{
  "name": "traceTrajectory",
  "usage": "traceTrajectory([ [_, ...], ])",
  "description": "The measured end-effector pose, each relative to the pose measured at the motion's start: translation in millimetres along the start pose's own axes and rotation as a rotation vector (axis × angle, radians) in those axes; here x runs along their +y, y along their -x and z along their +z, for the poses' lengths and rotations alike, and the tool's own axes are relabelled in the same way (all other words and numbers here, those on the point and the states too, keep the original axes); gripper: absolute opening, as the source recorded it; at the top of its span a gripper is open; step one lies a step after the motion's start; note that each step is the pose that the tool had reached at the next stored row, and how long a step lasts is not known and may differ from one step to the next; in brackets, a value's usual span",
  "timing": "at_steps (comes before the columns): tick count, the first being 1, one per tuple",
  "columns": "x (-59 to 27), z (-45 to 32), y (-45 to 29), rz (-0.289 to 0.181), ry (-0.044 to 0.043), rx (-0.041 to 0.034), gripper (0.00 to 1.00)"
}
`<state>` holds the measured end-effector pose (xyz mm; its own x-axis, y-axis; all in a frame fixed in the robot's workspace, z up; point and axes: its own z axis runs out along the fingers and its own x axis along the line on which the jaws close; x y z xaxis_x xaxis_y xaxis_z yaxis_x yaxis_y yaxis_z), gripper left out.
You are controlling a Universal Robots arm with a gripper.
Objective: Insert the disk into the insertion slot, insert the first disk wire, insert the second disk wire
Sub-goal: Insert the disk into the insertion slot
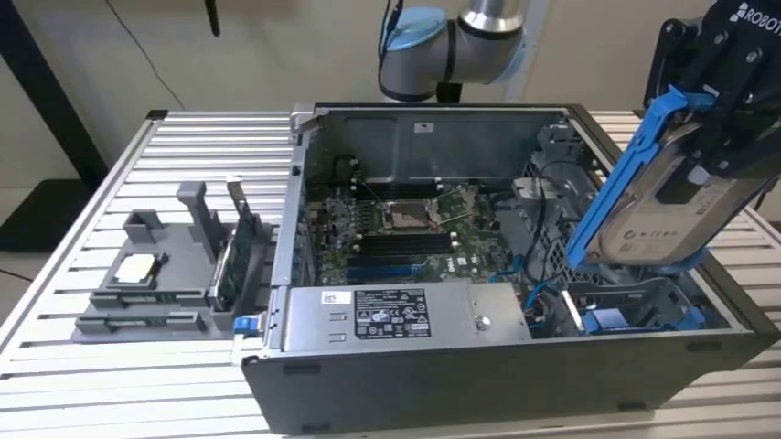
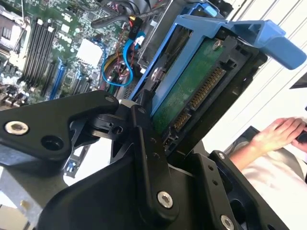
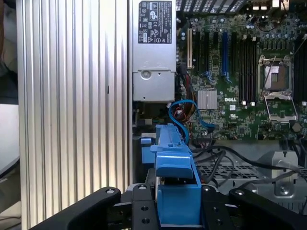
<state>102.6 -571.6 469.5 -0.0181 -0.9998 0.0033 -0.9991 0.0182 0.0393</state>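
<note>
One hand [image 1: 718, 157] grips the disk [image 1: 647, 219]; long axis steeply tilted, above the insertion slot [image 1: 616, 300].

A table [image 1: 183, 155] of pale ribbed metal slats carries everything. An open dark grey computer case [image 1: 488, 384] lies on its side on it, taking up the middle and the exterior view's right. Just beside the case, toward the exterior view's left, a grey plastic holder [image 1: 146, 315] sits flat on the table. In the first wrist view the slats [image 3: 72, 96] run alongside the case.
</note>
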Motion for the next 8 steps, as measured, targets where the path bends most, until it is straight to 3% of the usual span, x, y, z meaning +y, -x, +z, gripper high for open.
traceTrajectory([
  [8,-0.1,2.2,0.0,0.000,0.0000,0.0000,0.33],
])
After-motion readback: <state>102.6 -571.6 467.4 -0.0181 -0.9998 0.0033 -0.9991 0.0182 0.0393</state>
